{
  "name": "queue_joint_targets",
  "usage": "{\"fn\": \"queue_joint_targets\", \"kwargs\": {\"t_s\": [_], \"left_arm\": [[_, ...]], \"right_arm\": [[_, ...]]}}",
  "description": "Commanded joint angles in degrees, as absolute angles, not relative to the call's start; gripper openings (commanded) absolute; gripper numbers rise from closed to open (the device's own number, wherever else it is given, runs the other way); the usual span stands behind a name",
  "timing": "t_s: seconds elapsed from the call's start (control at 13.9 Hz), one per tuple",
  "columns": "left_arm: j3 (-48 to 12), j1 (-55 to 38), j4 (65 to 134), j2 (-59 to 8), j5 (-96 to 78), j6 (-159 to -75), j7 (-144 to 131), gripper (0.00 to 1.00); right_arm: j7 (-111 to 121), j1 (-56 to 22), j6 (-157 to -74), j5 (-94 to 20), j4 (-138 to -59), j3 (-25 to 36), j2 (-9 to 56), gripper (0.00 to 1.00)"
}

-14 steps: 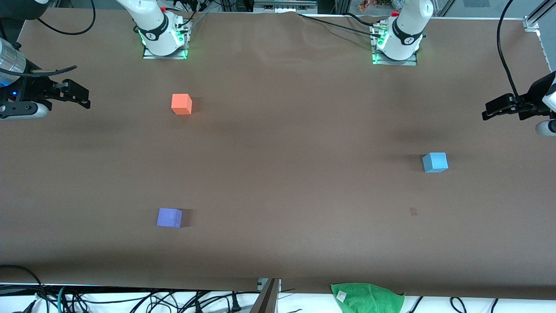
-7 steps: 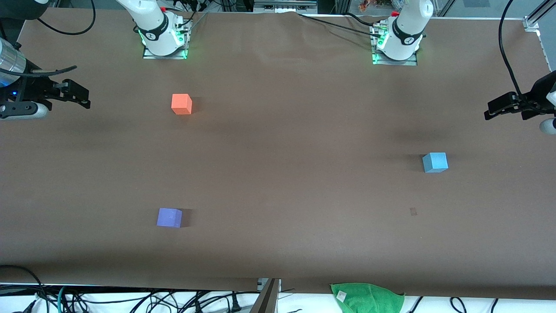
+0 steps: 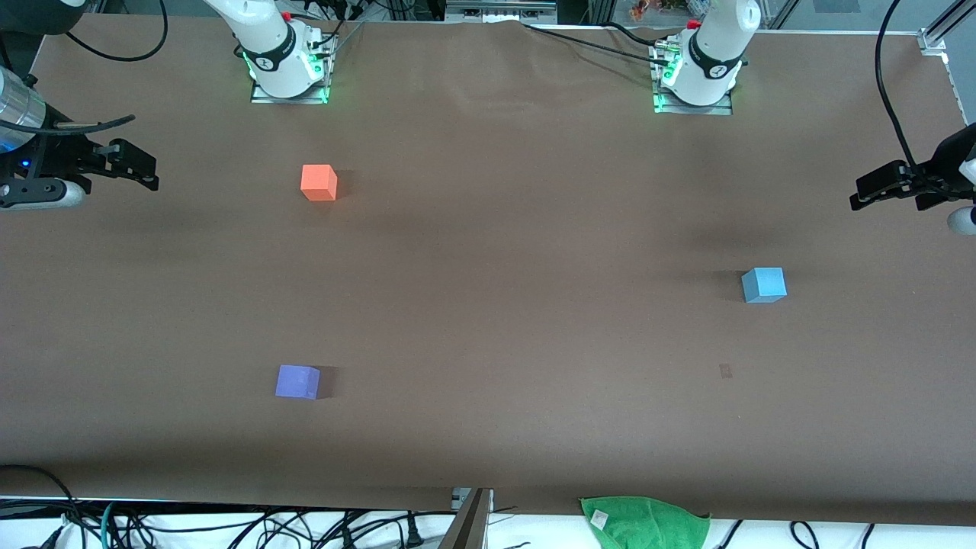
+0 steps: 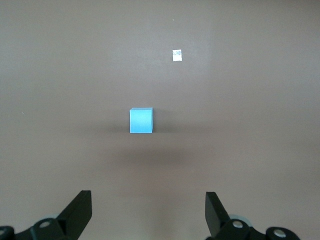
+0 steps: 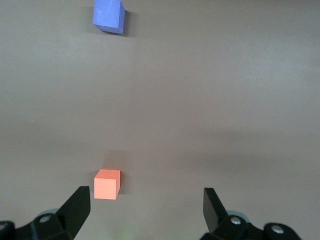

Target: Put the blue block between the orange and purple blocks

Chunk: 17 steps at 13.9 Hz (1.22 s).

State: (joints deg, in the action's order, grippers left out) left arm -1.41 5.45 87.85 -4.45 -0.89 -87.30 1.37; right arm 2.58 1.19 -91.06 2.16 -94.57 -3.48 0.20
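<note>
The blue block (image 3: 763,284) sits alone on the brown table (image 3: 503,305) toward the left arm's end, well apart from the orange block (image 3: 319,182) and the purple block (image 3: 297,381), which lies nearer the front camera. The left gripper (image 3: 865,194) hangs over the table's edge, jaws spread, holding nothing. The right gripper (image 3: 145,171) waits likewise, jaws spread and empty.

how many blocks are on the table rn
3. The orange block is toward the right arm's end; the purple block is at that same end, nearer the front camera; the blue block is toward the left arm's end. None looks hidden.
</note>
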Motion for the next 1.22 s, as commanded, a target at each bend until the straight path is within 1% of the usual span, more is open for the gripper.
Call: {"fn": "queue_joint_targets", "kwargs": {"t_s": [0.0,0.36,0.5,0.65,0.86,1.01,1.08,1.15], "left_arm": [[-1.41,5.36,87.19,-4.31,-0.79,-86.14,1.32,1.0],[-1.41,5.45,88.41,-4.57,-0.79,-84.64,1.32,1.0],[-1.14,5.54,90.69,-5.53,-0.79,-83.94,1.32,1.0],[-1.05,5.54,93.85,-6.24,-0.53,-85.68,1.41,1.0],[-1.05,6.59,100.7,-6.15,2.54,-94.36,2.02,1.0],[-1.23,7.73,106.76,-5.8,2.64,-101.65,2.2,1.0],[-1.23,7.73,110.01,-6.24,2.64,-107.08,2.11,1.0],[-1.23,7.73,114.3,-6.76,2.64,-114.36,2.2,1.0]], "right_arm": [[2.55,1.85,-91.05,2.02,-94.22,-4.04,0.09,1.0],[2.55,1.85,-91.05,1.93,-94.22,-4.04,0.09,1.0],[2.55,1.85,-91.05,1.93,-94.22,-4.04,0.09,1.0],[2.55,1.85,-91.05,1.93,-94.22,-4.04,0.09,1.0],[2.55,1.85,-91.05,1.93,-94.22,-4.04,0.18,1.0],[2.55,1.85,-91.05,2.02,-94.22,-4.04,0.09,1.0],[2.55,1.85,-91.05,2.02,-94.22,-4.04,0.17,1.0],[2.55,1.85,-91.05,2.02,-94.22,-4.04,0.09,1.0]]}}
